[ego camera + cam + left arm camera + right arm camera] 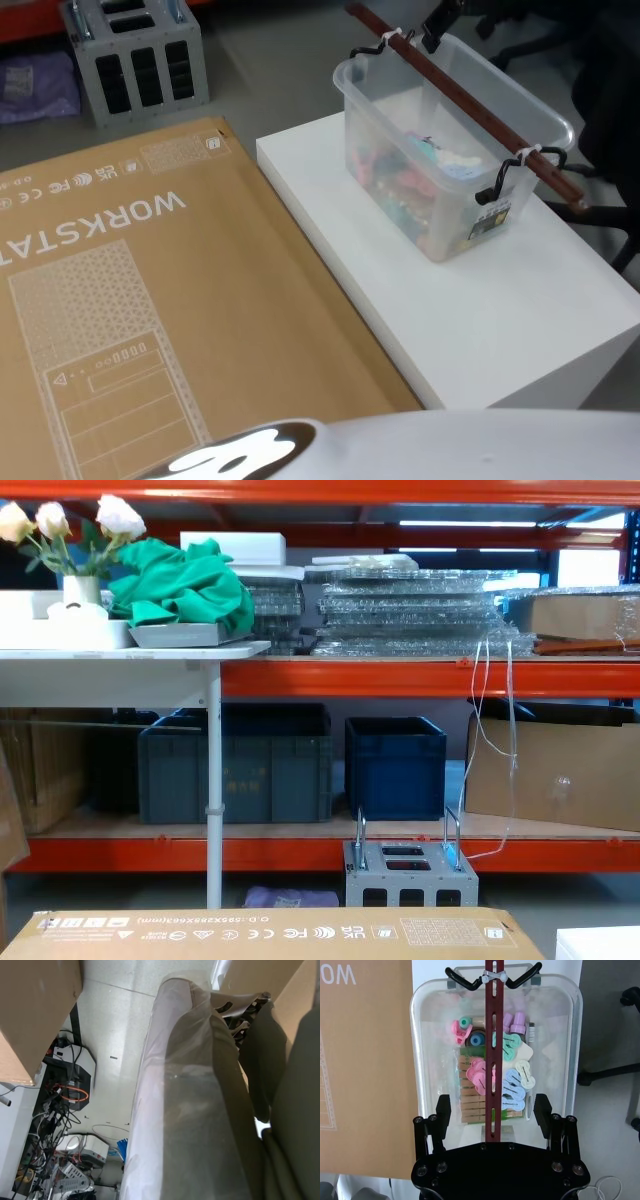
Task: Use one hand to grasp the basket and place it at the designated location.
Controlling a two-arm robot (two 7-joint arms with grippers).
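Jaws of the right gripper (492, 1117) spread wide, holding nothing, one finger to each side of the dark red handle bar (492, 1060) and poised above it; seen in the head view at the far end of that bar, over the far rim of the basket (400, 130); no contact visible yet.

Basket sitting on the white table (480, 320), toward its far right part, just beside the brown cardboard box (150, 300) on the left; walls clear, thin plastic, likely smooth and somewhat flexible, poor for pinching; bar running lengthwise across the open top, tied with white ties to black wire loops (505, 180) at each end.

Inside, a loose heap of pastel clothes pegs (492, 1075) and small items; probably light overall, though apt to shift if tipped.

Best hold judged to be the bar near its middle, for balance; gripped near an end, likely to tilt; ties and loops may flex, so expect some swing on lifting.

Left gripper: cannot tell; left wrist view taken up by pale wrapped material.
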